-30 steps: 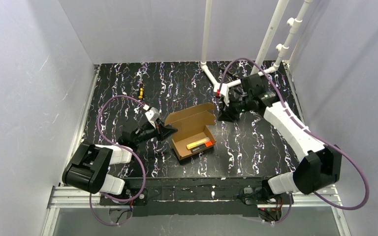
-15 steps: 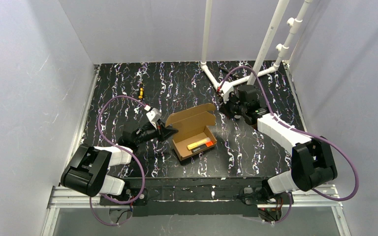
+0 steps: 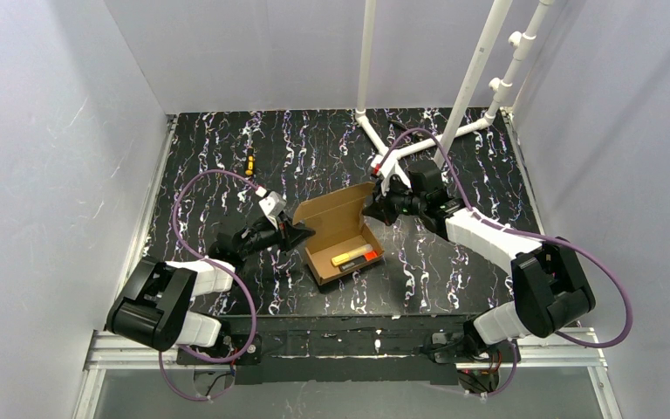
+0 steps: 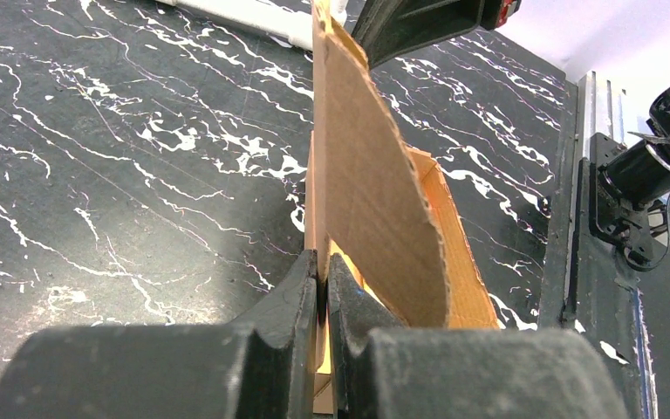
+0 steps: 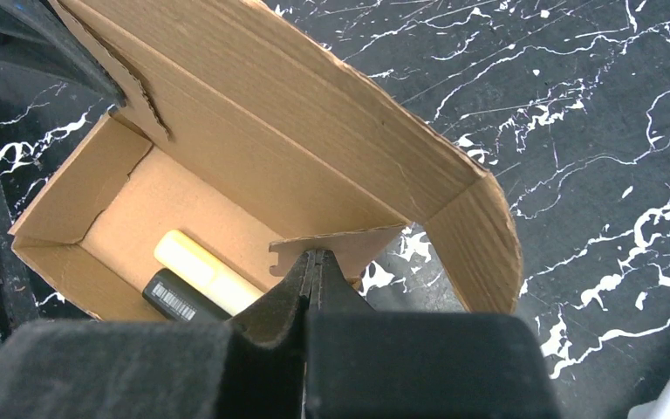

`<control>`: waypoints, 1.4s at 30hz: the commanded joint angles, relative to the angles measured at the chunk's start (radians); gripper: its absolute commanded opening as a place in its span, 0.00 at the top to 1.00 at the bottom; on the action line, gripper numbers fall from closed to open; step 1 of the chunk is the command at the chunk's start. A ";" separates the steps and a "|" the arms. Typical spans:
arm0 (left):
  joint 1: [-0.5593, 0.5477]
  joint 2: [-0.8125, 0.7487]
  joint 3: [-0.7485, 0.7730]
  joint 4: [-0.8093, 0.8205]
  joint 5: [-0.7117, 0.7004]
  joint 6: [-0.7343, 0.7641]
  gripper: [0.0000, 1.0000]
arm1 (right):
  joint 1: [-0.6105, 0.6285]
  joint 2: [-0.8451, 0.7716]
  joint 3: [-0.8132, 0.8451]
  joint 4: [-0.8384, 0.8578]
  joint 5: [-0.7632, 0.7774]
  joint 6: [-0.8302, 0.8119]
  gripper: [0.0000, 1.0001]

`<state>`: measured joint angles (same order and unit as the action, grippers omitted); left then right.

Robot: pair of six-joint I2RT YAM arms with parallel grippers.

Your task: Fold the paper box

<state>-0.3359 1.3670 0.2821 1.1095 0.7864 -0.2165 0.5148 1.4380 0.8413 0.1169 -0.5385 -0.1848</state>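
While its lid stands upright, the brown corrugated cardboard paper box (image 3: 336, 209) sits open near the middle of the black white-veined table top (image 3: 314, 148). A yellow cylindrical stick (image 5: 201, 269) and a black labelled bar (image 5: 177, 297) lie side by side on its floor. My left gripper (image 4: 323, 284) is clamped on the box's left edge, card between the fingers. My right gripper (image 5: 312, 262) is pressed together, tips against the small side tab at the lid's right corner; whether card is nipped, cannot tell. The paper box lies between both grippers.
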 commanded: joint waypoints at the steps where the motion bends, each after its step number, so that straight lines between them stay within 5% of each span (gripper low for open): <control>1: -0.007 -0.031 -0.007 -0.008 -0.002 0.025 1.00 | 0.022 0.032 -0.004 0.100 -0.001 0.064 0.99; 10: -0.006 -0.032 -0.006 -0.009 0.005 0.027 1.00 | 0.023 0.118 0.003 0.155 0.040 0.089 0.98; 17: -0.006 -0.047 0.010 -0.039 0.002 0.056 1.00 | -0.044 0.069 0.065 -0.039 -0.088 -0.144 0.76; 21: -0.006 -0.045 0.010 -0.042 0.006 0.052 1.00 | -0.043 0.101 0.105 -0.053 -0.149 -0.150 0.83; 28: -0.007 -0.087 0.014 -0.050 0.022 0.067 1.00 | -0.068 0.128 0.170 -0.172 -0.238 -0.381 0.55; 42: -0.006 -0.099 0.037 -0.055 0.058 0.065 1.00 | -0.119 0.178 0.192 -0.147 -0.358 -0.551 0.36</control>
<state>-0.3363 1.3010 0.2840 1.0409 0.7986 -0.1677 0.4068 1.6005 0.9913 -0.0509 -0.8234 -0.6357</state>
